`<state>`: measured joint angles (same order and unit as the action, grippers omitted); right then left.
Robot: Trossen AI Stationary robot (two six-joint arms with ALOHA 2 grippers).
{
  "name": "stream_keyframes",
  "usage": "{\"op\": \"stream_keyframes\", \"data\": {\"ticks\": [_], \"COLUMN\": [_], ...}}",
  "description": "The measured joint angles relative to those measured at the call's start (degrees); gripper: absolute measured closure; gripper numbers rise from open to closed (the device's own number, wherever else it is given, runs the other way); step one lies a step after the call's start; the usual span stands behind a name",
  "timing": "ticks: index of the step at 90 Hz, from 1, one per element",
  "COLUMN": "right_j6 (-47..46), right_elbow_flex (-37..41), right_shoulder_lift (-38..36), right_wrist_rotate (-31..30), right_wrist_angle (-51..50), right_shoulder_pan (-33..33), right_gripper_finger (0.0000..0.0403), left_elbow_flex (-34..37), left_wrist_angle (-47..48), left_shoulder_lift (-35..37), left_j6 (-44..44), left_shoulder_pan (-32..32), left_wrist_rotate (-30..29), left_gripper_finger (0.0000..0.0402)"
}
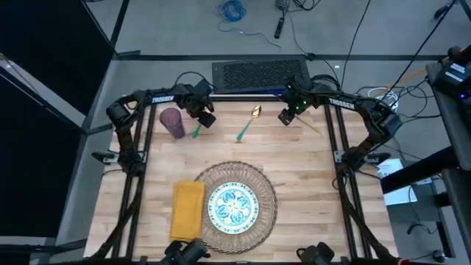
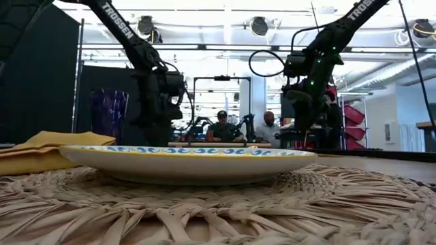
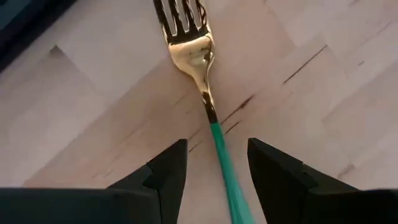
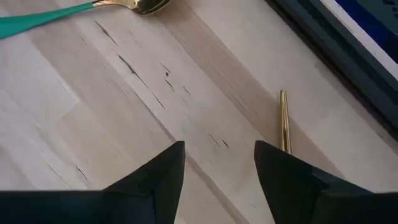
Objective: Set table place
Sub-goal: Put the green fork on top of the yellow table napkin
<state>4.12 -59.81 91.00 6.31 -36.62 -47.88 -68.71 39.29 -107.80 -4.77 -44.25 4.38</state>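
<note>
A gold fork with a teal handle lies flat on the wooden table near the far left, beside the purple cup. My left gripper hovers open over the fork, one finger on each side of the handle, touching nothing. The teal-handled spoon lies at the far middle. My right gripper is open above bare wood to the right of the spoon. At the near middle a patterned plate sits on the wicker mat, with the yellow napkin on the mat's left.
A thin gold rod lies on the table by the far edge, near my right gripper. Black frame rails run along both sides of the table. Two people sit in the room beyond the far edge.
</note>
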Motion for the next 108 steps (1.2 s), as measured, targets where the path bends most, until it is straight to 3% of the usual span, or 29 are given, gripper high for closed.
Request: {"op": "stream_keyframes", "data": {"ticks": [30, 55, 87, 108], "right_j6": [0.0, 0.0, 0.1, -0.2], "right_elbow_flex": [0.0, 0.0, 0.0, 0.0], "right_shoulder_lift": [0.0, 0.0, 0.0, 0.0], "right_wrist_rotate": [0.0, 0.0, 0.0, 0.0], "right_wrist_angle": [0.0, 1.1, 1.8, 1.6], "right_shoulder_pan": [0.0, 0.0, 0.0, 0.0], "right_gripper_finger": [0.0222, 0.0222, 0.0222, 0.0222], "left_elbow_flex": [-0.2, -3.5, -11.3, -11.5], "left_wrist_angle": [0.2, 0.0, 6.5, 6.5], "left_shoulder_lift": [-2.2, -2.1, -2.0, -2.3], "left_j6": [1.0, 6.1, 8.6, 6.6], "left_shoulder_pan": [0.3, 1.7, 4.0, 4.2], "left_wrist_rotate": [-0.2, 0.6, -1.5, -1.6], "left_gripper_finger": [0.0258, 0.0392, 0.0401, 0.0393]}}
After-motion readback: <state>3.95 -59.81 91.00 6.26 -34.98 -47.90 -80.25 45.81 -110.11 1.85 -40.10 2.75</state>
